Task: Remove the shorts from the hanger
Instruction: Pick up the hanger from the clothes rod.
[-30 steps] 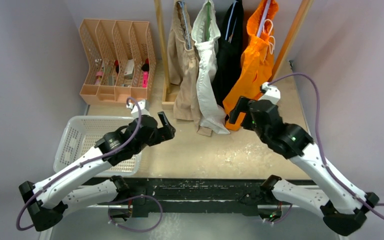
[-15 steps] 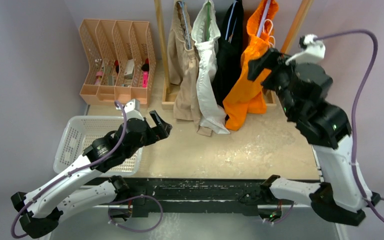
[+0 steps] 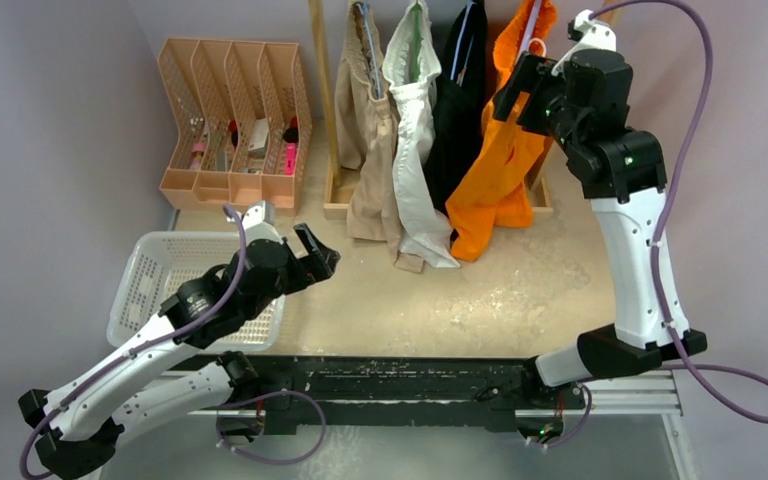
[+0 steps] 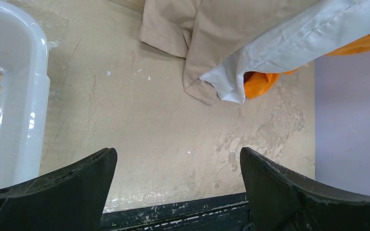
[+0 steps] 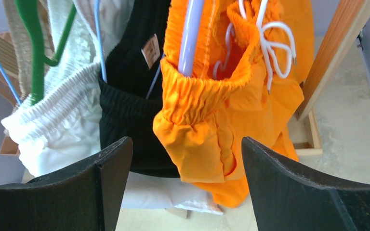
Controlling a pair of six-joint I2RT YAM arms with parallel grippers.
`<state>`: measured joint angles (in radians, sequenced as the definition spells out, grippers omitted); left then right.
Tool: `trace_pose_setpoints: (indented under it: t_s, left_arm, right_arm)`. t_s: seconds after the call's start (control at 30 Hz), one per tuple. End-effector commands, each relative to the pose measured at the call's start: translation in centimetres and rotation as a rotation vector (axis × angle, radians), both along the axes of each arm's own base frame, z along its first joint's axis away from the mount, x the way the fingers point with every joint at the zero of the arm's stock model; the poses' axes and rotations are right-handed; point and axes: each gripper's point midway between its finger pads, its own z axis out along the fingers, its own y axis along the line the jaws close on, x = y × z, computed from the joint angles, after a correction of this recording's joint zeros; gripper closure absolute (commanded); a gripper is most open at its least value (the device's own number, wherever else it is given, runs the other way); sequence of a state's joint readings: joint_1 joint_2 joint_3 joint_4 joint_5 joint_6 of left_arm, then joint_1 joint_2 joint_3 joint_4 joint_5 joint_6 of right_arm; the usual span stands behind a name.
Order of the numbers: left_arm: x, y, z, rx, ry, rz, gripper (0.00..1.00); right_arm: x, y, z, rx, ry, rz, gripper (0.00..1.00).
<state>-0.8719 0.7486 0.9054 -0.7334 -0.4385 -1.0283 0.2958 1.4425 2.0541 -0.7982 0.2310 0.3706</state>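
Pale lilac walls [image 3: 50, 120] close in a scuffed tan bench [image 3: 520, 290] carrying a white perforated plastic basket [image 3: 150, 270], a peach plastic file sorter [image 3: 230, 110] and a wooden rack [image 3: 322, 100]; from its hangers droop beige shorts [image 3: 365, 120], white shorts [image 3: 415, 150], black shorts [image 3: 460, 110] and bright orange cloth shorts [image 3: 495, 190]. The left tool [image 3: 318, 255] hovers released beside the basket; the right tool [image 3: 513, 90], jaws spread, is still short of the orange waistband. A second ago it sat low by the orange hem; the left arm has drawn back slightly.

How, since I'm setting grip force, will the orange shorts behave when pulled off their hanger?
Probably floppy: the orange shorts hang in soft folds. The gathered waistband looks stretchy around the lilac hanger, so it may cling before slipping off. The loose white drawstring could snag.
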Motion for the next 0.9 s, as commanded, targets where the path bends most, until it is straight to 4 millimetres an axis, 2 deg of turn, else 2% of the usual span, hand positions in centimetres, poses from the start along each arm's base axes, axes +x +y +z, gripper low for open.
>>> trace_pose_setpoints:
  t_s: [0.0, 0.17, 0.33, 0.47, 0.57, 0.77, 0.87]
  left_arm:
    - [0.2, 0.2, 1.3, -0.024, -0.033, 0.010, 0.00]
    - [0.2, 0.0, 1.4, -0.029, -0.031, 0.003, 0.00]
    - [-0.1, -0.3, 1.1, -0.025, -0.016, -0.013, 0.00]
    - [0.0, -0.6, 1.4, -0.031, -0.022, -0.028, 0.00]
    - [0.1, -0.6, 1.7, -0.022, -0.021, -0.022, 0.00]
    - [1.1, 1.8, 1.2, 0.031, -0.024, 0.120, 0.00]
    - [1.2, 2.0, 1.3, 0.011, -0.042, 0.133, 0.00]
  right_arm:
    - [-0.6, -1.2, 4.7, -0.003, -0.121, -0.011, 0.16]
    - [0.8, -2.4, 6.4, -0.026, -0.159, -0.052, 0.18]
    - [2.8, -1.7, 5.9, -0.012, -0.139, 0.005, 0.27]
    - [4.4, -2.2, 5.4, 0.038, -0.144, 0.021, 0.31]
    - [5.4, -1.6, 5.1, 0.073, -0.147, 0.094, 0.41]
    - [6.3, -0.7, 4.9, 0.091, -0.152, 0.154, 0.39]
    - [6.7, -0.4, 4.4, 0.112, -0.135, 0.162, 0.35]
